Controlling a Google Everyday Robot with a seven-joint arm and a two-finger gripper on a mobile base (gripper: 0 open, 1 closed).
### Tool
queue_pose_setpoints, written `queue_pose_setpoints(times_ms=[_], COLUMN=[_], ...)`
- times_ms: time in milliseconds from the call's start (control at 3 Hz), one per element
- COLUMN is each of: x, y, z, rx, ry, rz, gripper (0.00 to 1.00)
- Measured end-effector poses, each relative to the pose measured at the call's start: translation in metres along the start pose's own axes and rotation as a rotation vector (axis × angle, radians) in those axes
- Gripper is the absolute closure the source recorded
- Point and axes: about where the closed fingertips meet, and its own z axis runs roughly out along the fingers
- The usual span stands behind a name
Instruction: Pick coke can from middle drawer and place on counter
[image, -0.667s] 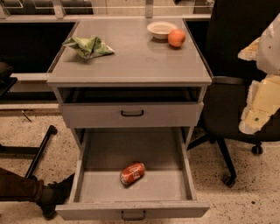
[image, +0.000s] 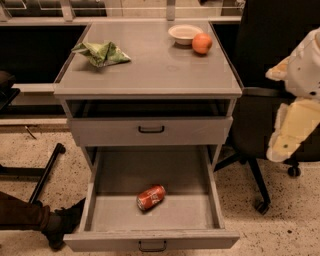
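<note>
The coke can (image: 151, 197) lies on its side on the floor of the middle drawer (image: 200, 215), near its front centre. That drawer is pulled fully out, with its bar handle at the bottom edge of the view. The counter (image: 150, 70) is the cabinet's grey top, above it. My gripper (image: 291, 131) hangs at the far right, cream-coloured, beside the cabinet higher than the counter. It is well apart from the can and holds nothing I can see.
On the counter lie a crumpled green bag (image: 102, 52), a white bowl (image: 184, 33) and an orange fruit (image: 202, 43). The top drawer (image: 151, 130) is pushed in. A black office chair (image: 260, 120) stands right of the cabinet. A person's shoe (image: 62, 222) is at lower left.
My arm and gripper at the right have sunk slightly lower. The can, the drawers and the things on the counter have not moved.
</note>
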Motion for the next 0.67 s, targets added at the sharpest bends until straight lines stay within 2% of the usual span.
queue_pose_setpoints(times_ms=[333,667], x=[-0.001,-0.006], y=[0.016,0.039], z=[0.058,0.119], rx=[-0.070,-0.168], ry=[-0.030,-0.049], rz=[-0.026,-0.052], gripper=[0.00,0.00])
